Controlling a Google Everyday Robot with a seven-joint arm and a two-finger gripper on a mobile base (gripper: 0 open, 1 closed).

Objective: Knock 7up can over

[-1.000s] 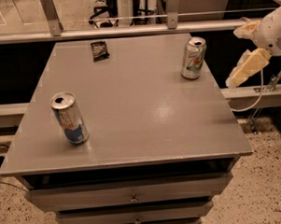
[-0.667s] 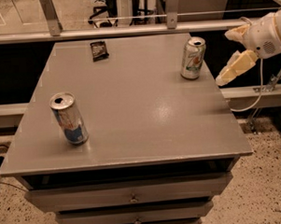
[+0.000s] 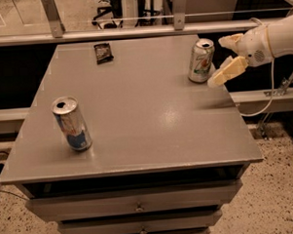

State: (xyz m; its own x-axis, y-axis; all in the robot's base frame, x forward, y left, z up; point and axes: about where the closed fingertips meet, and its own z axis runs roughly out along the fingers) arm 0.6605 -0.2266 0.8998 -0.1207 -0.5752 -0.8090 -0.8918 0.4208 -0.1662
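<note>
Camera view: the gripper hangs at the right edge of the table, fingers spread wide, gripping nothing, just beside the upright 7up can near the far right corner. Risk, as I judge it: a low, glancing push slides the can instead of tipping it. The slim blue can and dark packet sit well apart, and nothing blocks the way.

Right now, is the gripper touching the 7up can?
Cannot tell. Camera view: the lower fingertip of the gripper meets the 7up can at its right edge; depth unclear.
</note>
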